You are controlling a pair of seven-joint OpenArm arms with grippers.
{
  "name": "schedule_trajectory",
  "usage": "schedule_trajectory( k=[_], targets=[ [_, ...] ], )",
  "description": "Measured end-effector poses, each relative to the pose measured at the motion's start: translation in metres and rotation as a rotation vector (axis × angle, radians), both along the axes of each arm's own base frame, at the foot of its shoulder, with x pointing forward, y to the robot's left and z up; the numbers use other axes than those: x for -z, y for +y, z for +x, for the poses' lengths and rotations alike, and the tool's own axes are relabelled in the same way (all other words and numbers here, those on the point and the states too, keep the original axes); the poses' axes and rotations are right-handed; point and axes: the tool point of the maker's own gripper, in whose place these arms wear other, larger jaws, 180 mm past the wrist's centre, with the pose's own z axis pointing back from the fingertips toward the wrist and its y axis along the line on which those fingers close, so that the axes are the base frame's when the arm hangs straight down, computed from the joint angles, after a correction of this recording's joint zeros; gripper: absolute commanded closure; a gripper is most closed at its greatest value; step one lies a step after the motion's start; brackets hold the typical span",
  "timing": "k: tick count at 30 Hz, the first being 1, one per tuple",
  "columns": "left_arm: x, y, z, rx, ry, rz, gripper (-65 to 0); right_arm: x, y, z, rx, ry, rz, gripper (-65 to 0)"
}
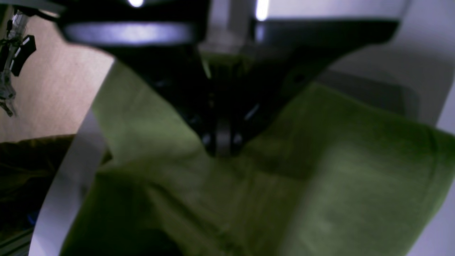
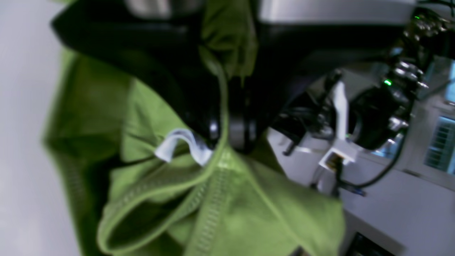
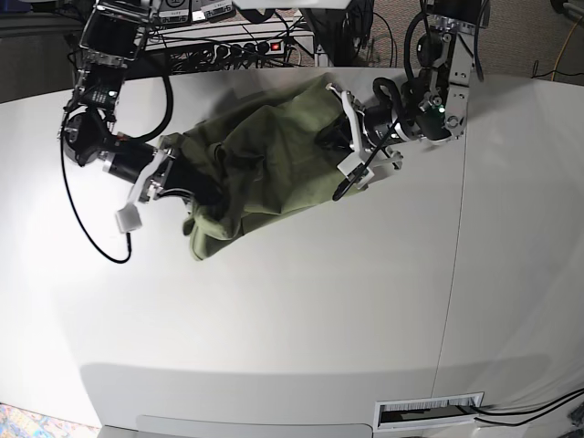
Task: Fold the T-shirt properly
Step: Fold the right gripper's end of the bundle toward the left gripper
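Note:
The olive-green T-shirt [image 3: 265, 164] hangs bunched and stretched between my two grippers over the white table [image 3: 301, 301]. My left gripper [image 3: 330, 137], on the base view's right, is shut on a fold of the shirt; the left wrist view shows its jaws [image 1: 222, 144] pinching green cloth [image 1: 320, 170]. My right gripper [image 3: 187, 178], on the base view's left, is shut on the shirt; the right wrist view shows it [image 2: 227, 137] clamping the hemmed neckline [image 2: 213, 185] right next to the small white tag [image 2: 181, 144]. A loose end droops below the right gripper [image 3: 203, 235].
A power strip [image 3: 246, 46] and cables lie beyond the table's far edge. A black cable [image 3: 91, 237] loops over the table at left. A seam [image 3: 453, 274] runs down the table at right. A vent slot [image 3: 429, 412] sits at the front edge.

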Motion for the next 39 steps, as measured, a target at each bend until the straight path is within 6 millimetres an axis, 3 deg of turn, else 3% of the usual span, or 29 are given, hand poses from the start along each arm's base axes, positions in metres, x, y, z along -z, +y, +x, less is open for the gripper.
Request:
schedule_trajectory(
  k=[4,8,13,17,22,30,39],
  targets=[
    [-0.001,-0.012,-0.004,-0.007,0.006,-0.033,0.0,-0.001,0.022,0.0,0.002,0.0,0.072,0.0],
    [-0.002,-0.021,-0.008,-0.004,0.018,-0.05,0.0,-0.001,0.058,-0.005,-0.058,0.011,0.132,0.0],
    [-0.001,-0.02,-0.008,-0.003,0.018,-0.045,0.0,0.006,0.115,-0.024,-0.218,0.045,0.136,0.0],
    [0.0,-0.018,-0.008,0.0,0.014,-0.038,0.0,0.018,0.14,-0.04,-0.328,0.07,0.075,0.0],
    [0.0,-0.004,-0.005,0.019,-0.02,0.015,0.0,0.029,0.143,-0.045,-0.358,0.086,0.006,0.0],
    [0.0,0.01,-0.003,0.026,-0.04,0.054,0.0,0.03,0.106,-0.026,-0.285,0.067,-0.058,0.0],
    [-0.001,0.01,-0.001,0.022,-0.052,0.051,0.0,0.034,0.134,-0.045,-0.392,0.081,-0.056,0.0]
  ],
)
